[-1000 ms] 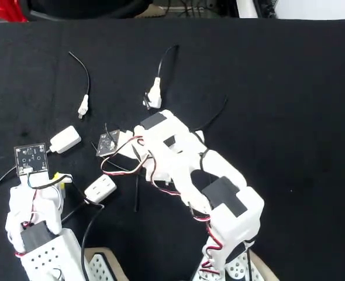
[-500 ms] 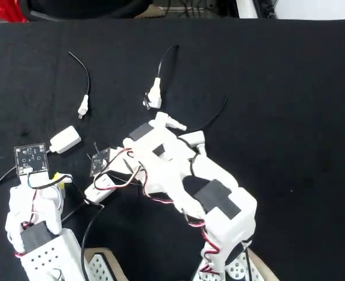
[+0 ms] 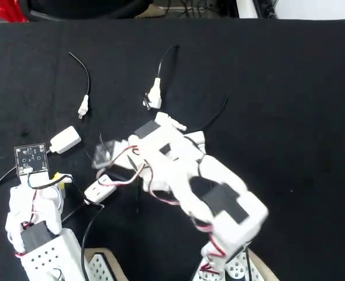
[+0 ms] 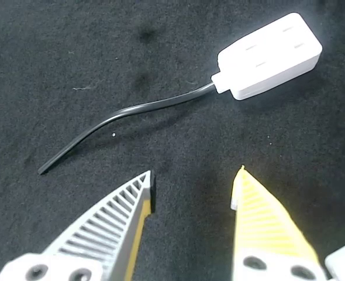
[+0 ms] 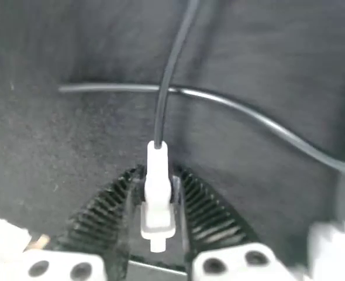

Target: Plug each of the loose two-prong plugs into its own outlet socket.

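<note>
Over the table, right hand around plug

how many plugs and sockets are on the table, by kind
two-prong plugs: 3, one of them in the right gripper
white outlet sockets: 2
half-hidden white block with a black cord: cannot tell what it is, not counted
total: 5

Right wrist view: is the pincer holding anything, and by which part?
Yes. The right pincer is shut on a white plug, clamping the two sides of its body.
</note>
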Robot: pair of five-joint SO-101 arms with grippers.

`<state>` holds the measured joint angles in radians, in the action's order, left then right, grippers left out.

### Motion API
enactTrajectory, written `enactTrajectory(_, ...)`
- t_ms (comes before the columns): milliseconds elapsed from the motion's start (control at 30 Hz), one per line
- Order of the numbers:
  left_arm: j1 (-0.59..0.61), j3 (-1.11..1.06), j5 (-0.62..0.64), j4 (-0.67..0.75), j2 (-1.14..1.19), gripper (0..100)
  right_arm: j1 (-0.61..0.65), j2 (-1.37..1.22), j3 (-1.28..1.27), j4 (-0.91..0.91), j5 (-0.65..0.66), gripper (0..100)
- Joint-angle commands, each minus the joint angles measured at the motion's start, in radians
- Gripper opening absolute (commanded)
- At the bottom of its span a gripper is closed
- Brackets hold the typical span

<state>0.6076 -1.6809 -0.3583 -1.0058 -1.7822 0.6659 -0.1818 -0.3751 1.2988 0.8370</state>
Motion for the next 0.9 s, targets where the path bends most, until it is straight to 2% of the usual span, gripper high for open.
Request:
enactTrajectory(0, -0.008, -0.019, -0.009, 0.02, -0.006, 22, -0.014, 0.208, -0.025, -0.075, -0.097, 1.1)
enactTrajectory(100, -0.008, -0.019, -0.009, 0.02, -0.006, 22, -0.014, 0.349, -0.059, -0.167, -0.199, 1.1)
enactTrajectory(367, -0.015, -0.019, -0.006, 0.021, -0.006, 22, -0.014, 0.587, -0.124, -0.425, -0.577, 1.1)
enactTrajectory(500, -0.101, -0.013, -0.006, 0.015, -0.006, 22, 0.0, 0.697, -0.199, -0.585, -0.781, 1.2)
enactTrajectory(633, -0.208, 0.022, 0.0, 0.015, -0.006, 22, 0.009, 0.878, -0.331, -0.723, -0.924, 1.3)
enactTrajectory(700, -0.271, 0.065, 0.009, 0.015, -0.006, 22, 0.009, 0.995, -0.412, -0.784, -0.961, 1.3)
enactTrajectory(867, -0.432, 0.217, 0.133, 0.015, -0.006, 23, 0.011, 1.291, -0.63, -0.924, -0.976, 1.2)
